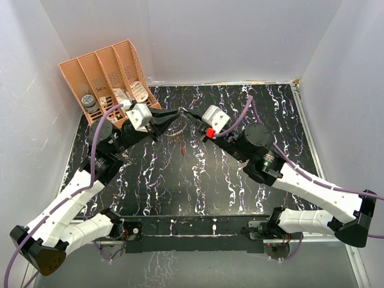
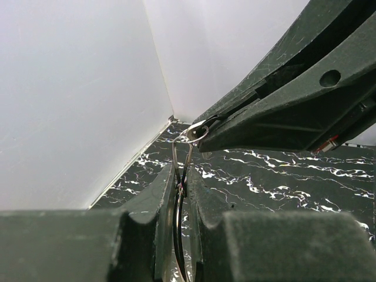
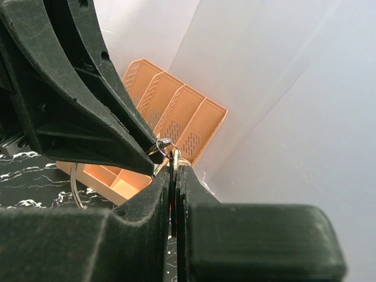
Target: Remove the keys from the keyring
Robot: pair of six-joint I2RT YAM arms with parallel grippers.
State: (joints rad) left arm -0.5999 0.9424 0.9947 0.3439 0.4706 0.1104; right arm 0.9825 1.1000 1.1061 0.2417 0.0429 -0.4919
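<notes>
Thin silver keyring (image 2: 174, 157), upright, midair

Keyring (image 1: 178, 125), prob. mid-air over tbl (image 1: 240, 180)

Your two arms reach from the near edge toward the far middle of the scene and meet almost tip to tip. The left arm (image 1: 72, 201) comes up from the near left with its elbow bent outward and its forearm angled far and right. The right arm (image 1: 312, 187) mirrors it from the near right, with its forearm angled far and left. The left gripper (image 1: 173, 117) points right, its fingers clamped tight on the keyring (image 2: 178, 202). The right gripper (image 1: 191, 115) points left, its fingers closed on the keyring, just beside the left fingertips.
</notes>
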